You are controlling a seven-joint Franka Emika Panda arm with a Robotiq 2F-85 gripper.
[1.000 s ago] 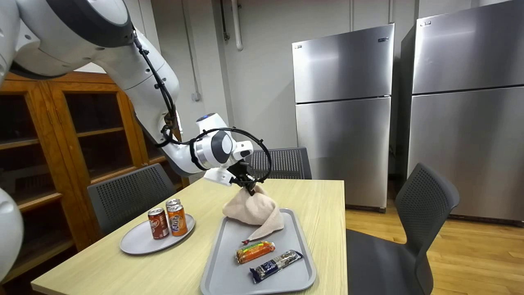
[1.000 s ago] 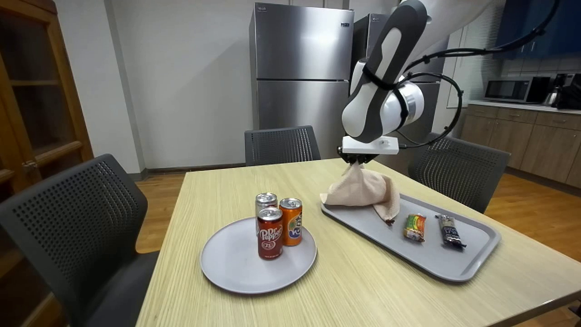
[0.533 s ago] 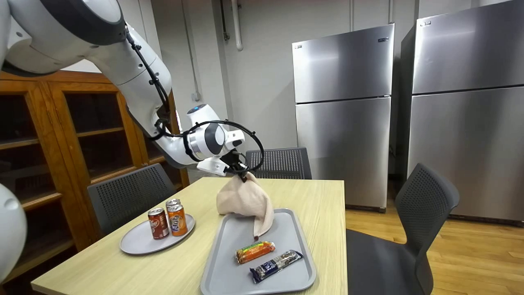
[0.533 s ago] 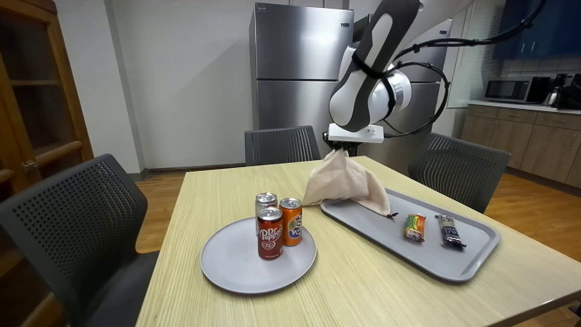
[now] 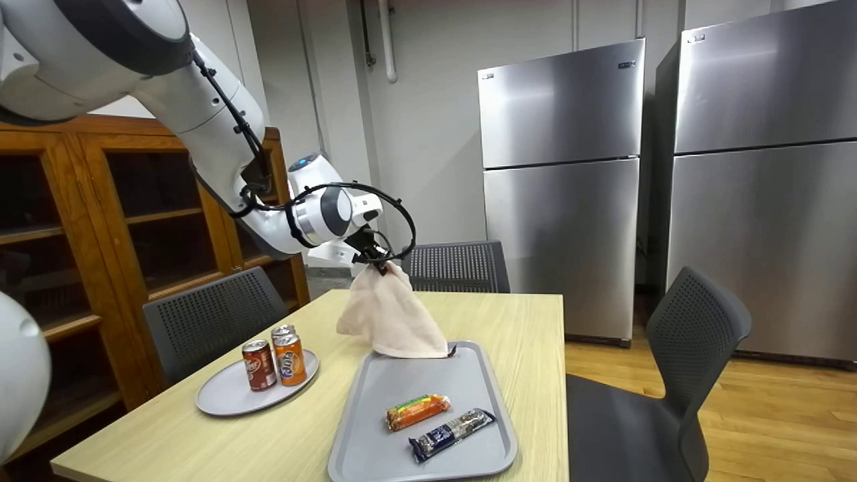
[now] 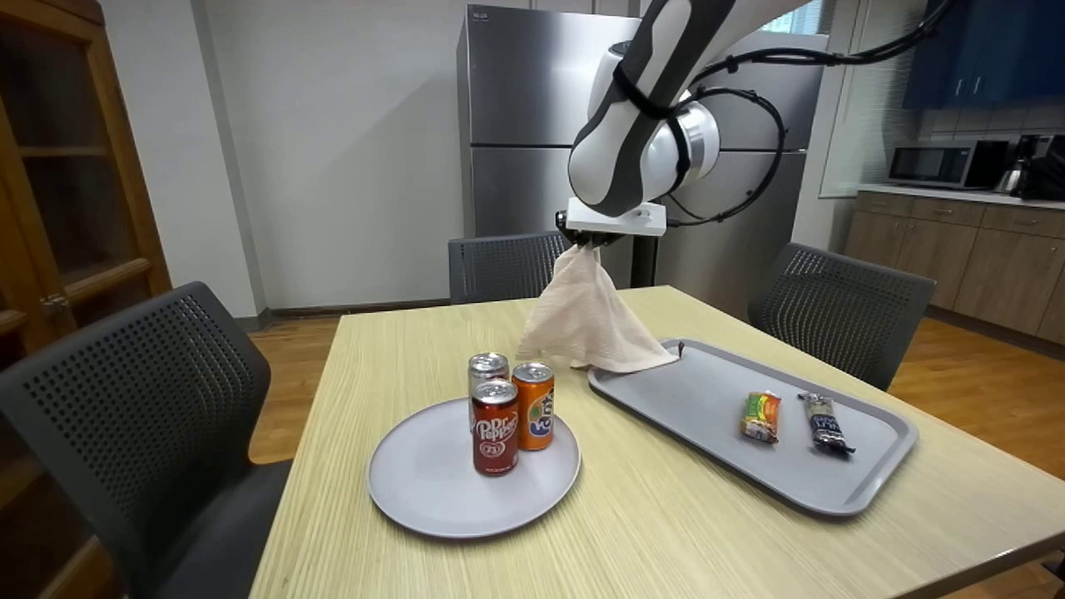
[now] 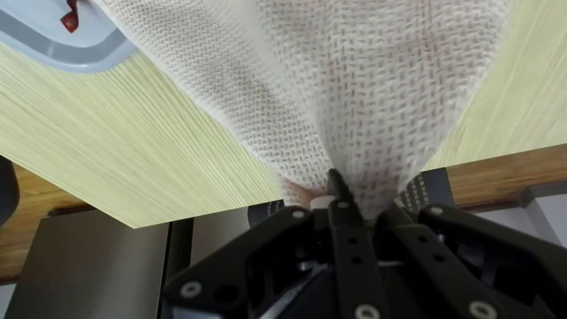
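The beige woven towel (image 6: pixel 586 320) hangs at one short end of the grey serving tray (image 5: pixel 375 445), partly over that end and partly beyond it above the wooden table (image 6: pixel 399 358). The gripper (image 5: pixel 383 268), higher over the same end, has its fingers (image 7: pixel 345 215) pressed together on a gathered pinch of towel. Progress, as judged: grasp made, lift partial; the lower hem overlaps the tray's end, and contact there cannot be confirmed. The towel's long axis runs steeply down from the pinch, leaning slightly toward the tray; the corner with the red tag (image 7: pixel 70 21) points inward over it. Toward the tray's opposite end lie an orange-wrapped snack bar (image 5: pixel 418 411) and a navy-wrapped bar (image 5: pixel 452 434). Apart from the tray's long side, a round plate (image 6: pixel 416 491) holds a Dr Pepper can (image 6: pixel 495 441), a Fanta can (image 6: pixel 534 408) and a third, mostly hidden.
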